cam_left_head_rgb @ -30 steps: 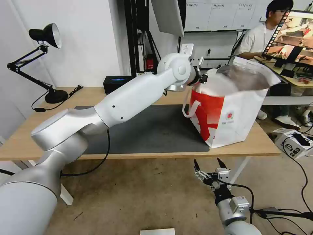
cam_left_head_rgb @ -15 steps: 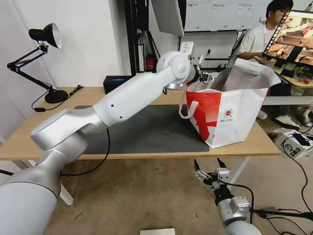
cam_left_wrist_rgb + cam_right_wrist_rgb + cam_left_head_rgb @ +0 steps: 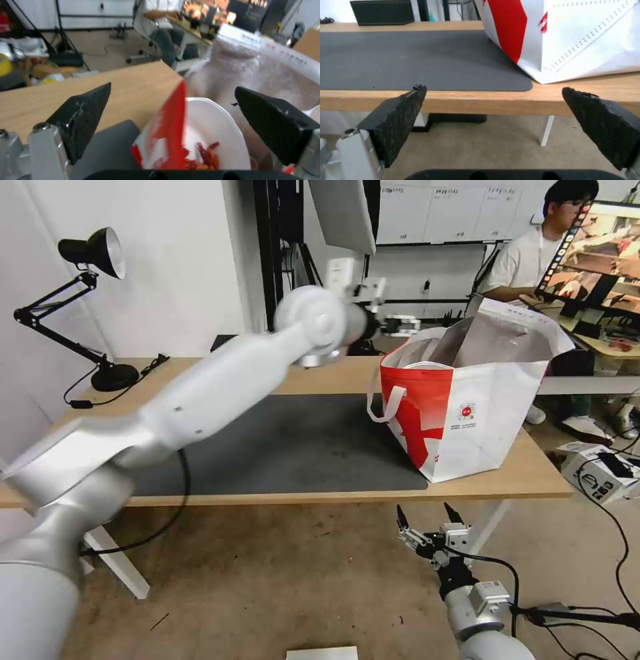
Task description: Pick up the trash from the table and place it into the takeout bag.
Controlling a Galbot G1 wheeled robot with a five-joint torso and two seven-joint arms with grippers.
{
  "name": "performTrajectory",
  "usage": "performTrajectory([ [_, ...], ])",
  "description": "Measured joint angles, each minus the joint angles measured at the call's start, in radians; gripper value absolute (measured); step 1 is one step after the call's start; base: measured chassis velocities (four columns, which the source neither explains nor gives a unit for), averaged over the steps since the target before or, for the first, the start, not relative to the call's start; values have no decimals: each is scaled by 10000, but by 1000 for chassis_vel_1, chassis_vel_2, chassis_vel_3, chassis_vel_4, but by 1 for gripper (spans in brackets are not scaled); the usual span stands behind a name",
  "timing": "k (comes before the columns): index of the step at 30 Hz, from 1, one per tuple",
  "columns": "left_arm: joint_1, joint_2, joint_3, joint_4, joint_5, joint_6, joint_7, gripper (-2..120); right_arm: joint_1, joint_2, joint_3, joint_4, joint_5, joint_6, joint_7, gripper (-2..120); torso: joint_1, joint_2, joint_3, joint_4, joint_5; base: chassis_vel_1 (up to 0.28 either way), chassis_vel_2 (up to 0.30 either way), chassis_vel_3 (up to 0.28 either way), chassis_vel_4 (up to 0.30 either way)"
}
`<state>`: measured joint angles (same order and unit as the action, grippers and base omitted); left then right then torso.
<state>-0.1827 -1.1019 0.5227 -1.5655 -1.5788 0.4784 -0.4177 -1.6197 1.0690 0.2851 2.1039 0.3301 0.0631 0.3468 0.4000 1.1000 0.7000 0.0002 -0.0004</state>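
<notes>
Both sets of jaws are spread wide and hold nothing. Your left gripper (image 3: 400, 323) sits in the upper centre of the head frame, raised just beside the near-left rim of the takeout bag (image 3: 480, 427), fingers apart with air between them. In the left wrist frame its two black fingers (image 3: 85, 117) flank the centre of the picture, and between them you see the bag's red edge and the white bowl (image 3: 213, 135) lying inside the bag, red scraps (image 3: 203, 157) at its bottom, silver foil lining rising behind it in the upper right of that frame.

Your right gripper (image 3: 423, 517) is parked low in the lower centre-right of the head frame, below the table's front edge and over the floor, tips pointing up, well apart from the bag. In the right wrist frame its pads (image 3: 398, 117) stand at the lower left and lower right corners, with the table (image 3: 486, 100) edge running across the middle between them.

The bag stands upright and open on the right end of the light-wood table, partly on the dark grey mat (image 3: 300, 447), its red panel and white handle facing the frame's centre, round logo on the white side. The bowl's rim shows above the red panel in the head frame.

Black desk lamp (image 3: 87, 253) stands at the table's upper-left end.
</notes>
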Motion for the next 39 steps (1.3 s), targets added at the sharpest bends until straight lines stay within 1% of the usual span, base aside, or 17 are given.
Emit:
performTrajectory([
  [3, 463, 771, -363, -574, 142, -370, 196, 100, 0, 0, 0, 0, 0, 0, 1, 100, 0, 0, -1, -2, 0, 0, 0, 0, 0],
  [5, 1062, 1642, -735, -1109, 560, -767, 479, 100, -1, 0, 0, 0, 0, 0, 0, 100, 0, 1, 0, -1, -2, 0, 0, 0, 0],
  [6, 1062, 1642, -735, -1109, 560, -767, 479, 100, -1, 0, 0, 0, 0, 0, 0, 100, 0, 1, 0, -1, -2, 0, 0, 0, 0],
  [8, 1941, 2469, -1224, -1638, 1269, -1024, 644, 100, 0, 0, 0, 0, 0, 0, 0, 100, 0, 1, 0, 1, 0, 0, 0, 0, 0],
  [12, 3009, 3089, -2011, -2119, 1739, -1090, 682, 100, 0, 0, 0, 0, 0, 0, 2, 100, 0, 0, 0, -2, -2, 0, 0, 0, 0],
  [14, 4434, 3639, -3215, -2622, 2116, -1143, 816, 100, -1, 1, 0, 0, 0, 0, 1, 100, 0, 0, 0, 0, -3, 0, 0, 0, 0],
  [15, 4434, 3639, -3215, -2622, 2116, -1143, 816, 100, -1, 1, 0, 0, 0, 0, 1, 100, 0, 0, 0, 0, -3, 0, 0, 0, 0],
  [18, 7207, 4509, -5445, -3348, 3159, -1320, 1271, 100, 0, 0, 1, 0, 0, 1, 1, 100, -1, 1, 0, 0, 3, 0, 0, 0, 0],
  [19, 7207, 4509, -5445, -3348, 3159, -1320, 1271, 100, 0, 0, 1, 0, 0, 1, 1, 100, -1, 1, 0, 0, 3, 0, 0, 0, 0],
  [22, 9274, 4983, -6876, -3714, 4113, -1711, 1600, 100, 1, 0, -1, 0, 0, 0, 0, 100, -1, 2, -2, 0, 8, 0, 0, 0, 0],
  [23, 9274, 4983, -6876, -3714, 4113, -1711, 1600, 100, 1, 0, -1, 0, 0, 0, 0, 100, -1, 2, -2, 0, 8, 0, 0, 0, 0],
  [26, 11101, 5043, -8272, -3936, 4742, -2066, 1823, 100, 0, 0, 0, -1, 0, 1, 2, 100, -1, 1, -1, 0, -2, 0, 0, 0, 0],
  [30, 11822, 4963, -8801, -3939, 5106, -2362, 1872, 100, 1, 0, -1, 0, 0, 0, 0, 100, -2, 1, -2, 4, 5, 0, 0, 0, 0],
  [33, 12520, 4777, -9406, -3841, 5559, -2662, 1882, 100, 0, 0, -1, 0, 0, 0, 0, 100, 0, 1, -1, -12, 6, 0, 0, 0, 0],
  [36, 14088, 4322, -10692, -3831, 6107, -2956, 2039, 100, 1, 0, 0, 0, 0, 0, -1, 100, 1, 1, -1, -4, 2, 0, 0, 0, 0],
  [37, 14088, 4322, -10692, -3831, 6107, -2956, 2039, 100, 1, 0, 0, 0, 0, 0, -1, 100, 1, 1, -1, -4, 2, 0, 0, 0, 0],
  [39, 15318, 3921, -11456, -3894, 6522, -3133, 2380, 100, 0, 0, -1, 0, 0, 0, 0, 100, 0, 1, -1, 1, 1, 0, 0, 0, 0],
])
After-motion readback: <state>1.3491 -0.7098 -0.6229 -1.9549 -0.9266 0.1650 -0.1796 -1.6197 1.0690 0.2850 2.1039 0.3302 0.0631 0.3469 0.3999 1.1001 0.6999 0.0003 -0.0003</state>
